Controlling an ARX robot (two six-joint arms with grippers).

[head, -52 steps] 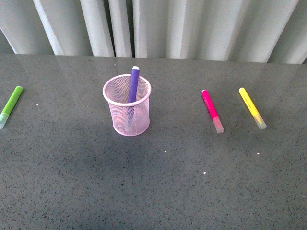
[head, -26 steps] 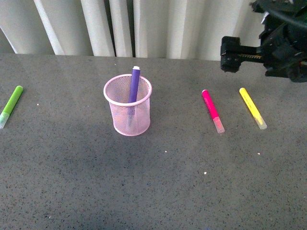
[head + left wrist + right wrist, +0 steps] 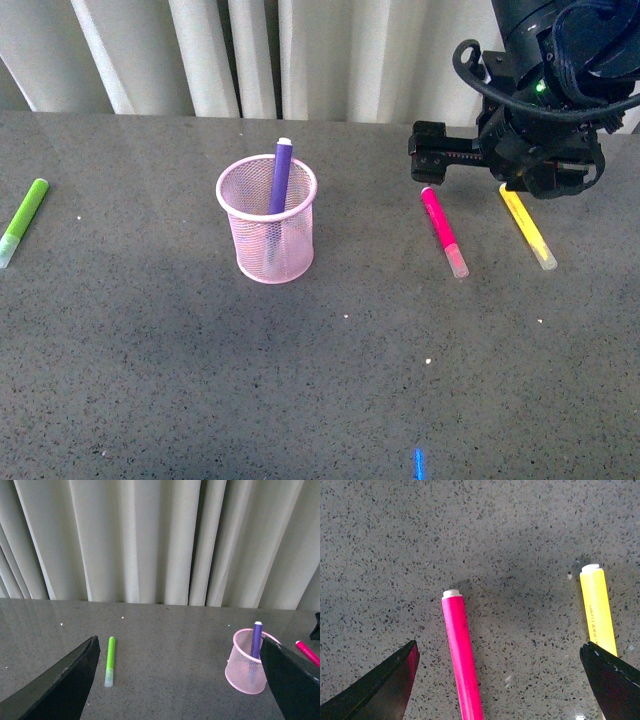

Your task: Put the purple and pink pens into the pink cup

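The pink cup (image 3: 268, 250) stands upright left of the table's middle, with the purple pen (image 3: 280, 175) leaning inside it and sticking out above the rim. On the table to the right lies the pink pen (image 3: 443, 232). My right gripper (image 3: 478, 165) hangs open above that pen's far end. In the right wrist view the pink pen (image 3: 461, 655) runs between the spread fingers, closer to one finger of my right gripper (image 3: 502, 690). My left gripper (image 3: 177, 685) is open and empty. Its view shows the cup (image 3: 242, 672) and purple pen (image 3: 256, 640).
A yellow marker (image 3: 528, 228) lies right of the pink pen, under the right arm, and also shows as the yellow marker (image 3: 598, 610) beside one finger. A lime-green marker (image 3: 22, 220) lies at the far left edge. Pleated curtains close off the table's back.
The right arm has come in from the upper right, moving left and down until its open gripper hangs over the pink pen. Pens and cup have not moved.
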